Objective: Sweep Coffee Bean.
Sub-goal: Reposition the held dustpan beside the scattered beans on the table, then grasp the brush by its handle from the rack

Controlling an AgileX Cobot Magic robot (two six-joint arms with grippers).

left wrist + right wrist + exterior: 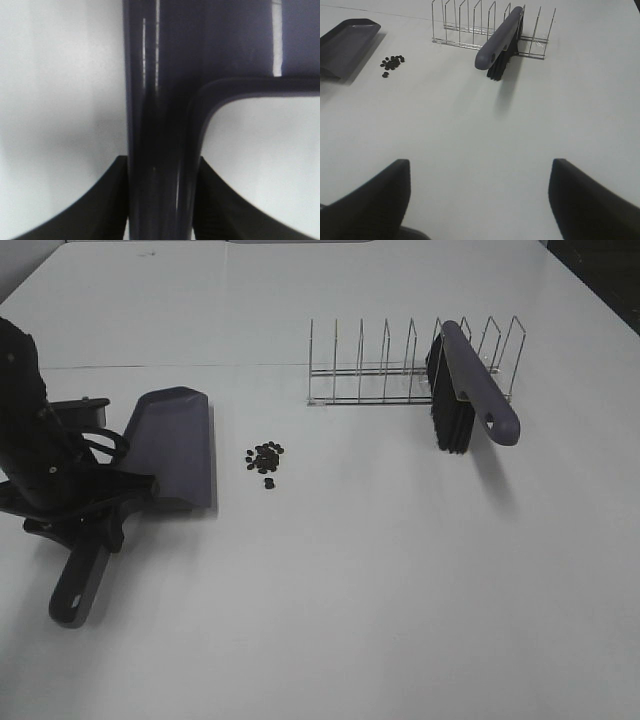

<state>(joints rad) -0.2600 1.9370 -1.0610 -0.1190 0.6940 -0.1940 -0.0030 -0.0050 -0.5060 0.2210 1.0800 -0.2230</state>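
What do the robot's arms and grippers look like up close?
The left arm is bulky and matte black, with a looping black cable. The left gripper and right gripper each have two broad black fingers with curved edges.

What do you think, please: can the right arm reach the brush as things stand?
Probably yes: the right hand is open and empty, and only bare table lies between it and the brush, whose handle juts from the rack.

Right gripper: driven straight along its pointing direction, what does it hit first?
Likely bare table; nothing lies before the open right gripper. The brush on the rack sits farther on; depth unclear.
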